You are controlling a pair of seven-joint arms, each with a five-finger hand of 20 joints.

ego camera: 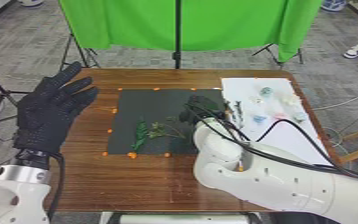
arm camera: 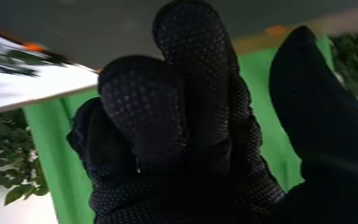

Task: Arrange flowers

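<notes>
In the head view, my left hand (ego camera: 53, 111) is raised over the table's left side with its fingers spread. My right hand (ego camera: 202, 109) is over the right part of the dark mat (ego camera: 144, 107), beside the white sheet (ego camera: 246, 90). In the right wrist view, my right hand (arm camera: 189, 100) has its fingers extended and the thumb apart, with no stem visible between them. A leafy green stem (ego camera: 141, 135) and a branching sprig (ego camera: 160, 131) lie on the mat. Pale flowers (ego camera: 266, 92) and blue ones (ego camera: 259, 119) lie on the sheet.
The brown table (ego camera: 140, 180) has orange marks around the mat. Behind it hangs a green cloth (ego camera: 131, 25) on a black stand (ego camera: 177, 55). Black cables loop over my right forearm. Dark leaves (arm camera: 11, 160) show beside the green strip in the right wrist view.
</notes>
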